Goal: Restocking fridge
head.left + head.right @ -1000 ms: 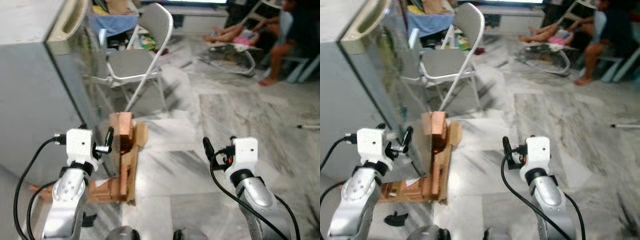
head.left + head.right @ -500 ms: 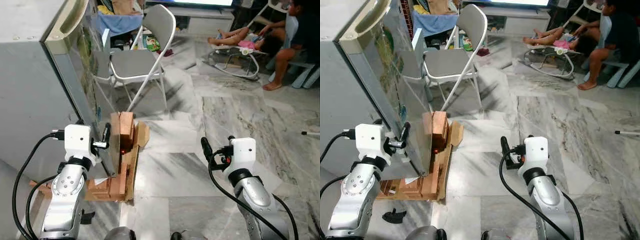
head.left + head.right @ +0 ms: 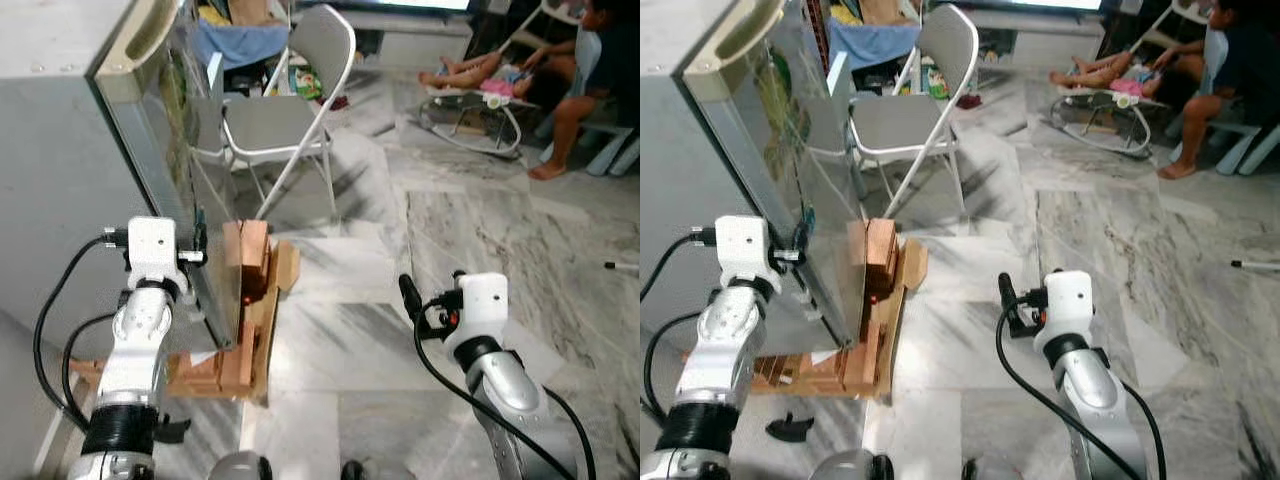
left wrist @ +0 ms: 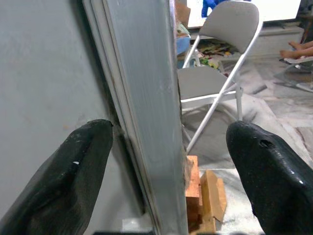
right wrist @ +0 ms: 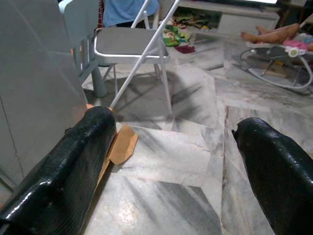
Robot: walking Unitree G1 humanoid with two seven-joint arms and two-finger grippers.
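- Since the earlier frames, the left hand (image 3: pixel 197 243) has been brought in against the front edge of the fridge (image 3: pixel 60 150), where before it was held beside the wooden blocks (image 3: pixel 245 300).
- At the far left, the fridge is seen as a tall grey cabinet with a pale handle recess at its top corner; its door (image 4: pixel 146 98) is shut or nearly so, and no food to be stocked can be made out.
- In the left wrist view, the left hand's fingers (image 4: pixel 73 166) are spread wide apart with the door's edge standing between them, nothing yet being clamped. This placing is judged to be a preparation for gripping the edge and pulling the door open.
- Just beside the foot of the fridge, the wooden blocks and scraps of cardboard (image 3: pixel 910 265) are piled on the floor; the door's swing is likely to clear them.
- Behind the blocks, a grey folding chair (image 3: pixel 290 110) is stood close to the fridge front, and may be met by a wide-swung door.
- Further right, the right hand (image 3: pixel 1006 300) is held idle over the marble floor (image 3: pixel 450 230), well apart from the fridge, its fingers (image 5: pixel 73 166) parted and empty.
- At the far right, well away, a person (image 3: pixel 590 70) is seated by a baby bouncer (image 3: pixel 480 90), clear of the work.
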